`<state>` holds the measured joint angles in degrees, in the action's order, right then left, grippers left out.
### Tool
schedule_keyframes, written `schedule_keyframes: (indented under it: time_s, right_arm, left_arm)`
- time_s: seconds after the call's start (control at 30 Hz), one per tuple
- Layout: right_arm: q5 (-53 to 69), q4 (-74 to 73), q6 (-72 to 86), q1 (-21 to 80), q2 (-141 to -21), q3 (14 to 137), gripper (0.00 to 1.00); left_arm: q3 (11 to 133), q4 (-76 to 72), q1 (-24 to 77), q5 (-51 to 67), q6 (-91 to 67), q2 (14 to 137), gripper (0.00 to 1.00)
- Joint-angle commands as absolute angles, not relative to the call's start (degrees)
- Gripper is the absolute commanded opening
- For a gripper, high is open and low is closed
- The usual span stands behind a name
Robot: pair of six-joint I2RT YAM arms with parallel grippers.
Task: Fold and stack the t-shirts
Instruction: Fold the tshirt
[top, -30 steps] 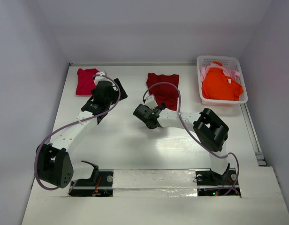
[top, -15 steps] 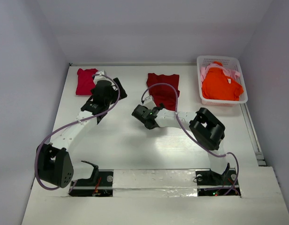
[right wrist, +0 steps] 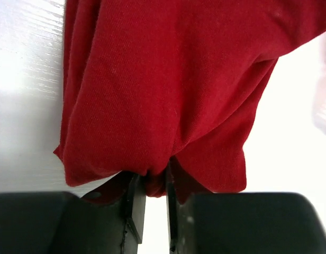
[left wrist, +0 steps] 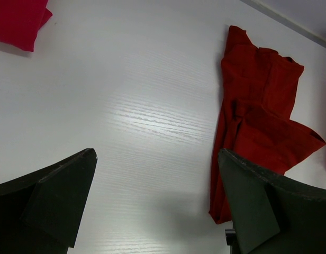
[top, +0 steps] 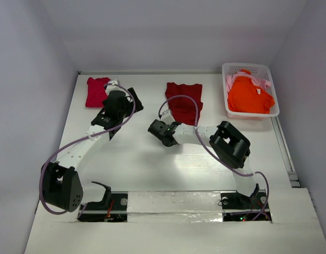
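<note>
The dark red t-shirt [top: 185, 100] lies partly folded at the middle back of the table. My right gripper [top: 174, 125] sits at its near edge, shut on a bunch of the hem. In the right wrist view, the dark red t-shirt [right wrist: 163, 79] is pinched between the narrow fingers [right wrist: 135, 203] of the right gripper [right wrist: 156, 180]. My left gripper [top: 123, 99] hovers open to the left, holding nothing. From the left wrist view, the left gripper [left wrist: 156, 153] frames bare table, the dark red t-shirt [left wrist: 258, 116] to its right. A folded crimson-pink t-shirt [top: 95, 91] lies at the back left.
A white lattice basket [top: 250, 66] at the back right holds the bright orange t-shirt [top: 249, 96] and the pale pink t-shirt [top: 230, 80]. The crimson-pink t-shirt [left wrist: 17, 21] shows at the left wrist view's top left corner. Walls close in the table at the back and sides.
My right gripper has edged left toward the shirt's near hem and closed on it. The left arm has stayed still and open.
</note>
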<state>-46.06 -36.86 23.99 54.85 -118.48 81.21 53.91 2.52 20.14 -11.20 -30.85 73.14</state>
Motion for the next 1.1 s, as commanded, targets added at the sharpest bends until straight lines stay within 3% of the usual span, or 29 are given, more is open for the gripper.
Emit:
schedule_keyframes:
  time_s: [0.0,0.13,0.2,1.07]
  right_arm:
    - [-46.32,-36.12,25.58,55.20,-118.39,82.71,0.16]
    - [-46.23,-36.39,26.01,55.20,-117.86,82.62,0.02]
    - [-46.32,-36.74,26.19,55.20,-117.60,82.71,0.00]
    - [-50.00,-49.90,32.33,58.35,-108.02,85.42,0.00]
  left_arm:
    - [53.44,0.62,19.95,-11.16,-29.97,72.33,0.99]
    - [53.35,0.62,19.95,-10.99,-29.97,72.25,0.99]
    - [53.26,0.53,19.95,-10.99,-29.97,72.16,0.99]
    - [52.38,0.44,19.95,-9.49,-30.59,70.23,0.99]
